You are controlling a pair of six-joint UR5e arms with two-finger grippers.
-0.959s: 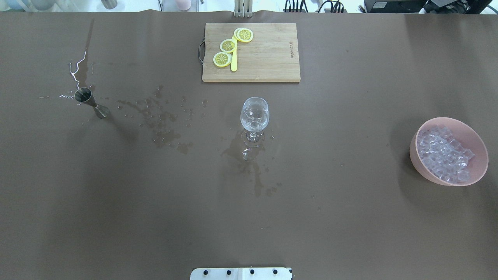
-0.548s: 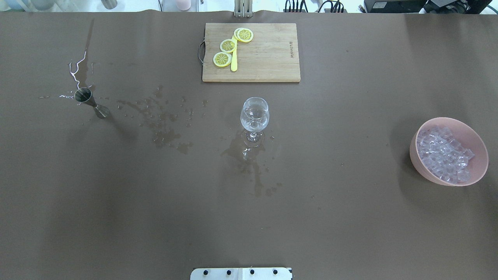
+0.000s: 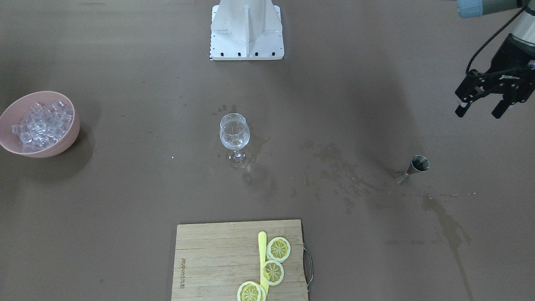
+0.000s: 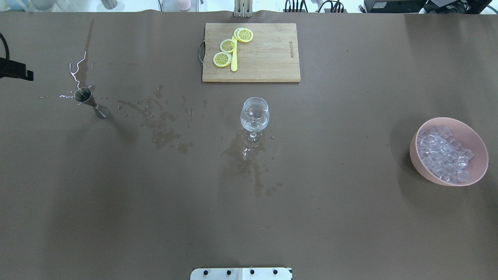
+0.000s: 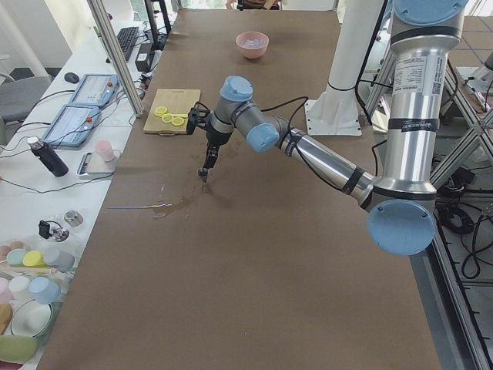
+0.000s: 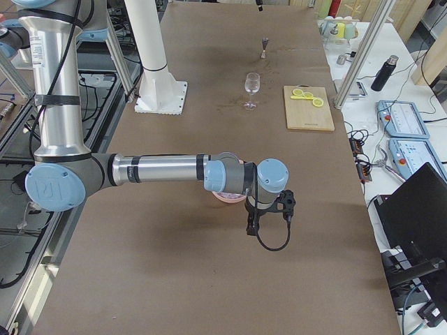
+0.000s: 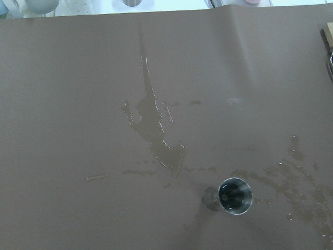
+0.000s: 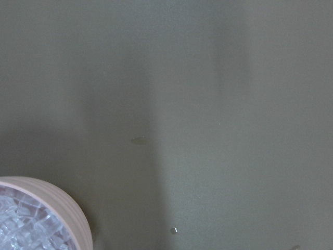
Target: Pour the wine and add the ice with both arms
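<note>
The wine glass (image 4: pixel 255 116) stands upright at the table's middle; I cannot tell whether it holds any wine. A steel jigger (image 4: pixel 91 103) stands at the left, seen from above in the left wrist view (image 7: pixel 235 196). My left gripper (image 3: pixel 480 110) hangs open and empty above the table, apart from the jigger on the robot's side. The ice (image 4: pixel 445 153) fills a pink bowl (image 4: pixel 478 171) at the right. My right gripper (image 6: pixel 251 227) hovers beside that bowl; I cannot tell whether it is open or shut.
A wooden cutting board (image 4: pixel 268 58) with lemon slices (image 4: pixel 228 45) and a yellow knife lies at the far edge. Wet spill stains (image 4: pixel 163 120) spread between jigger and glass and beneath the glass. The white pedestal (image 3: pixel 246 37) stands at the near edge.
A black part of my left gripper has come into the overhead view at its left edge. Glass, jigger and bowl have not moved.
</note>
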